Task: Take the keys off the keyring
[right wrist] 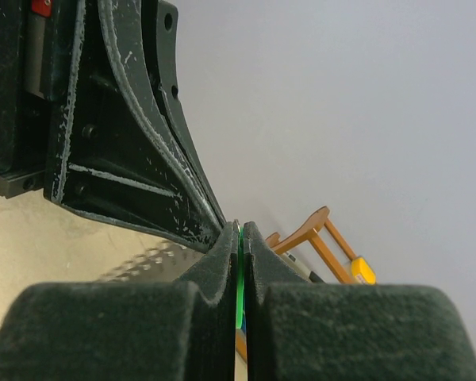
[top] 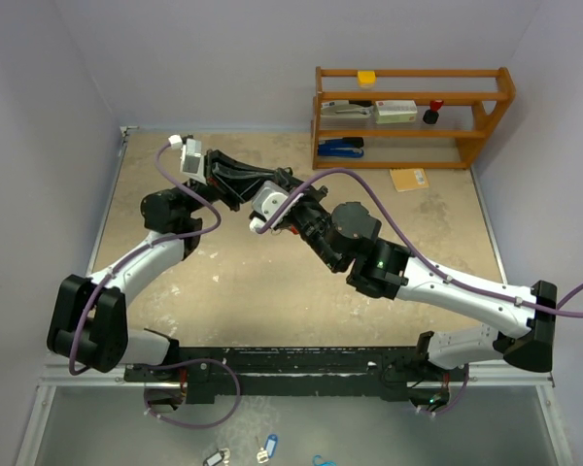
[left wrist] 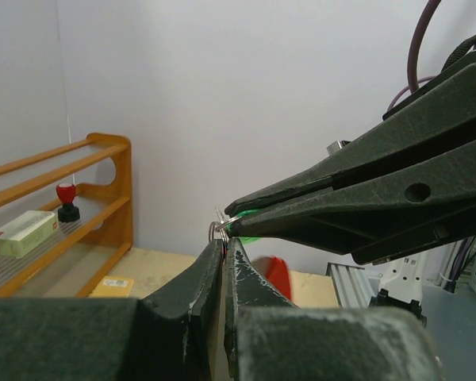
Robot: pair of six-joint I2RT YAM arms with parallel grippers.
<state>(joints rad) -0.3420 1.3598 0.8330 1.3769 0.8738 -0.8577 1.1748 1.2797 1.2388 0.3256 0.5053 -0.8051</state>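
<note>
Both clamped tip to tip above the table (top: 233, 291): left gripper (left wrist: 224, 243) on the keyring (left wrist: 216, 230), right gripper (right wrist: 239, 230) on the green key (right wrist: 239, 298); wooden shelf (top: 413, 73) behind, well apart

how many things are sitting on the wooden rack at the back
5 on the wooden rack: yellow block on top; grey tool, white box and red-topped stamp on the middle shelf; blue stapler on the bottom shelf. Others may hide behind the rails.
</note>
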